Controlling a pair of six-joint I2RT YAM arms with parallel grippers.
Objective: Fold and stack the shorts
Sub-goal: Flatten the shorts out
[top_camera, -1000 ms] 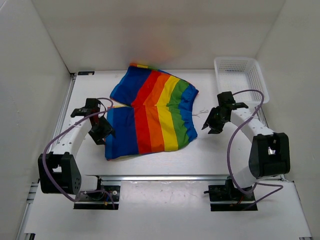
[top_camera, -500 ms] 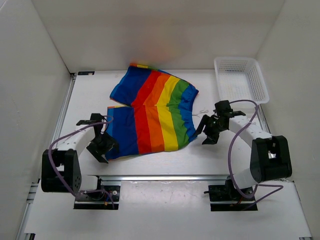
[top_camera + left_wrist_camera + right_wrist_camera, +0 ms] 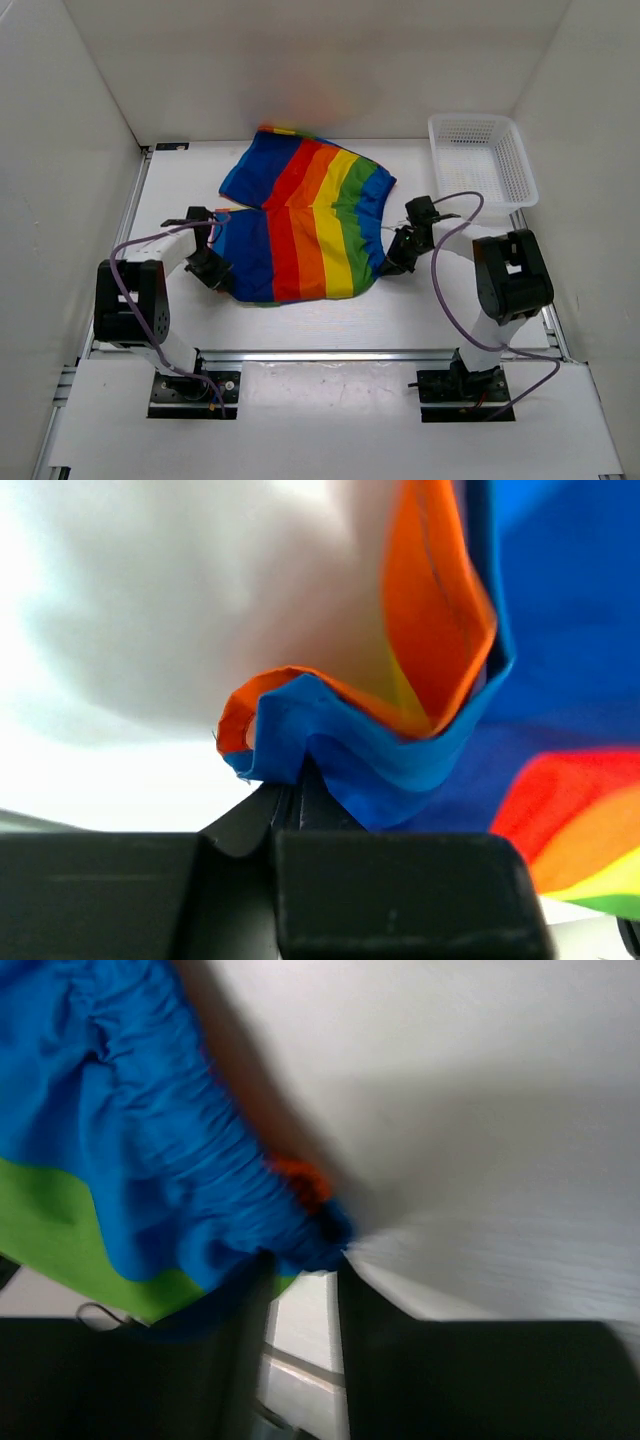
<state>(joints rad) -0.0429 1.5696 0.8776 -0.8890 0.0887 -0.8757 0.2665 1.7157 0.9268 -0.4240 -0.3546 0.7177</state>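
Note:
The rainbow-striped shorts point(image 3: 300, 220) lie spread flat in the middle of the table, waistband to the right. My left gripper point(image 3: 213, 272) is low at their near-left corner. In the left wrist view it point(image 3: 288, 790) is shut on a bunched fold of the blue hem point(image 3: 300, 735), whose orange inside shows. My right gripper point(image 3: 393, 258) is at the near-right corner. The right wrist view is blurred: there the gripper point(image 3: 305, 1260) has the gathered blue waistband point(image 3: 180, 1170) pinched at its tips, with a narrow gap lower down.
A white mesh basket point(image 3: 520, 165) stands at the back right, beyond the right arm. White walls enclose the table on three sides. A metal rail point(image 3: 320, 353) runs across the table just beyond the arm bases.
Both arms swung inward and down onto the shorts' near corners. Both grippers opened wide, then closed on the fabric. The near-left corner is now bunched inward.

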